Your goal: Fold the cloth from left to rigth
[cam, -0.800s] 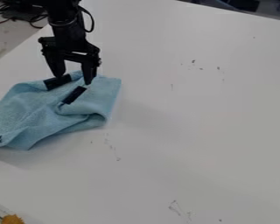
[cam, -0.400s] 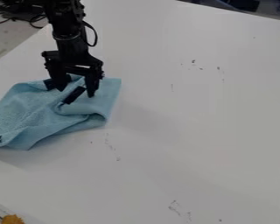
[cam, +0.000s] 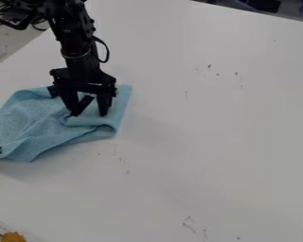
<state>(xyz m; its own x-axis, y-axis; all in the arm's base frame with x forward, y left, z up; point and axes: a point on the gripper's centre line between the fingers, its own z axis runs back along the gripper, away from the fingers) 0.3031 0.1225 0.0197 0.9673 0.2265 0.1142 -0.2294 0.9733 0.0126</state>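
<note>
One blue cloth (cam: 27,120): rumpled, seen at 9 o'clock on the white table (cam: 211,142); long axis, 2 to 8 o'clock.
Gripper (cam: 89,114): seen at cloth's 2 o'clock part, fingers parted, nothing clasped; cloth's bulk toward 8 o'clock.
Fold: grip probably needed nearer 8 o'clock edge.
Yellow-orange thing (cam: 13,237): noted near 7 o'clock.

Prob. a robotics lab or wkshp: blk robot arm (cam: 78,49) w/ exposed joints + a cable (cam: 105,51) looped alongside, over a big plain white desk (cam: 211,132) w/ dk scuffs (cam: 209,66), more blk cables (cam: 39,22) tangled past its far L edge. Dk + blue items (cam: 262,4) at top R, too cut off to ID. Lab vs wkshp: can't tell.
</note>
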